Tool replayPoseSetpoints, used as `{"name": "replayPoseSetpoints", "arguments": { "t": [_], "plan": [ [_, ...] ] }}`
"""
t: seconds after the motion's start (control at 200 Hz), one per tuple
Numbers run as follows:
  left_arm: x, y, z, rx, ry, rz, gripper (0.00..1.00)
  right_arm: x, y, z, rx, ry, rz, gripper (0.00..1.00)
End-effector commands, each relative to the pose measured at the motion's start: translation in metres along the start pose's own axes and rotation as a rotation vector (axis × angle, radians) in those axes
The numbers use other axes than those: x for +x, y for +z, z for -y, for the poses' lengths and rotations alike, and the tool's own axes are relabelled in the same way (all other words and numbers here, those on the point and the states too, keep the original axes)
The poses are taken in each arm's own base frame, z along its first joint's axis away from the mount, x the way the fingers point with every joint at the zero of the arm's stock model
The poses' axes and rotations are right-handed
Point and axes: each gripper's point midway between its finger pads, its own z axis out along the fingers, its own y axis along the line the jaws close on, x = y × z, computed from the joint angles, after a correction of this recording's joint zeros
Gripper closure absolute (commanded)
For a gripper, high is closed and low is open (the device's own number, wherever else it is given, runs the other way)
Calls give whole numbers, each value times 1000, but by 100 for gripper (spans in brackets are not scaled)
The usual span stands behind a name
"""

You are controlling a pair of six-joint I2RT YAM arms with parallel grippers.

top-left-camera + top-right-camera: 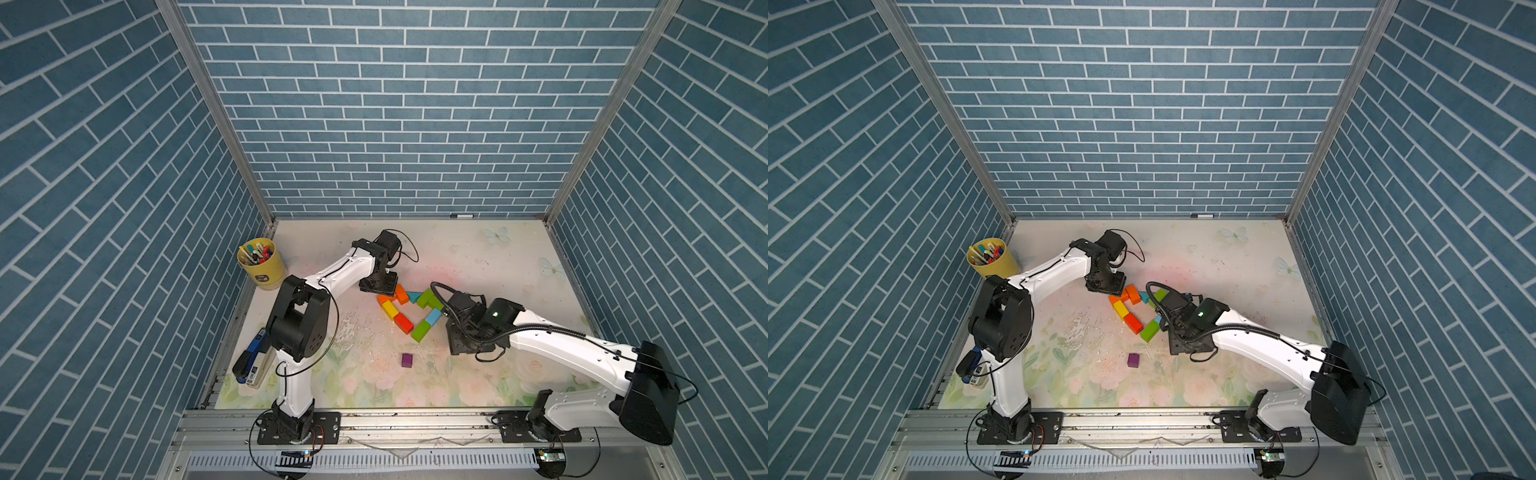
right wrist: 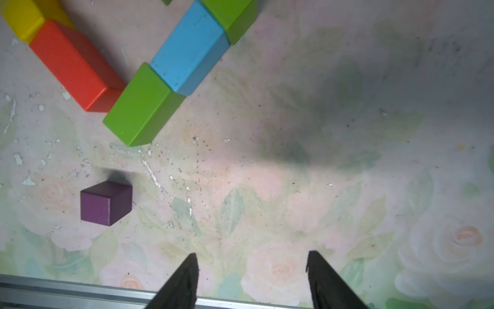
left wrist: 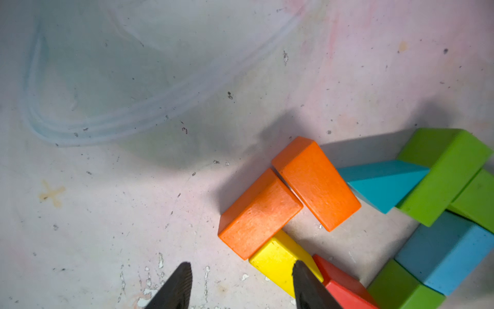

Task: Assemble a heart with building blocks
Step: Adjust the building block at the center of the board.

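**Heart outline short of its point; purple cube loose; both grippers empty**

Location of work: the heart point(image 1: 404, 323) lies near the middle of the desk point(image 1: 478, 257). It is a hollow outline of nine building blocks.

- Side toward the left edge: two orange bricks point(image 3: 260, 214), a yellow brick point(image 3: 278, 259) and a red brick point(image 2: 74, 64).
- Side toward the right edge: two green bricks point(image 3: 443, 176), a light-blue brick point(image 2: 189, 48) and a third green brick point(image 2: 141, 107).
- Far side: a teal triangle point(image 3: 385, 184) sits between an orange brick and a green brick.

The red brick and the third green brick converge toward the front edge and appear to touch.

The purple cube point(image 2: 105, 203) stands alone. It is clear of the heart and nearer the front edge than that converging end.

Left gripper point(image 3: 242, 270): jaws parted, bare desk between them, nothing held. It hangs on the left-edge side of the heart, just beside the orange and yellow bricks. One finger point(image 3: 307, 289) overlaps the yellow brick in the wrist view, and contact cannot be confirmed.

Right gripper point(image 2: 252, 267): jaws parted, nothing held. It sits on the right-edge side of the heart. The purple cube lies apart from it, toward the left edge.
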Motion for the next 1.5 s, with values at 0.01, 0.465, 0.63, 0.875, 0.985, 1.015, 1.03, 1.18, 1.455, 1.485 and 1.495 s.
{"name": "replayPoseSetpoints", "arguments": {
  "t": [0.01, 0.465, 0.63, 0.875, 0.985, 1.015, 1.03, 1.18, 1.455, 1.485, 1.495],
  "plan": [
    [-3, 11, 2, 41, -12, -30, 36, -1, 2, -26, -28, -51, -5, 34],
    [-6, 27, 15, 104, -11, -47, 36, -1, 8, -27, -17, -41, -3, 35],
    [-2, 29, 18, 118, -12, -59, 37, -15, 1, -41, -41, -77, 19, 35],
    [2, 31, 17, 110, -11, -66, 40, -38, 7, -83, -108, -211, 8, 35],
    [1, 30, 13, 89, -9, -62, 39, -51, 19, -98, -102, -299, -6, 35],
    [2, 30, 11, 85, -10, -63, 39, -56, 24, -100, -89, -316, -5, 35],
    [2, 30, 11, 83, -9, -63, 39, -59, 26, -101, -86, -324, -7, 35],
    [4, 31, 7, 75, -17, -69, 38, -79, 44, -107, -83, -377, -14, 35],
    [2, 30, 1, 87, -41, -63, 36, -96, 73, -118, -72, -465, -29, 36],
    [1, 30, 0, 91, -48, -63, 36, -98, 76, -118, -69, -467, -33, 37],
    [1, 30, 0, 93, -49, -62, 35, -98, 78, -117, -67, -466, -34, 37]
  ]
}}
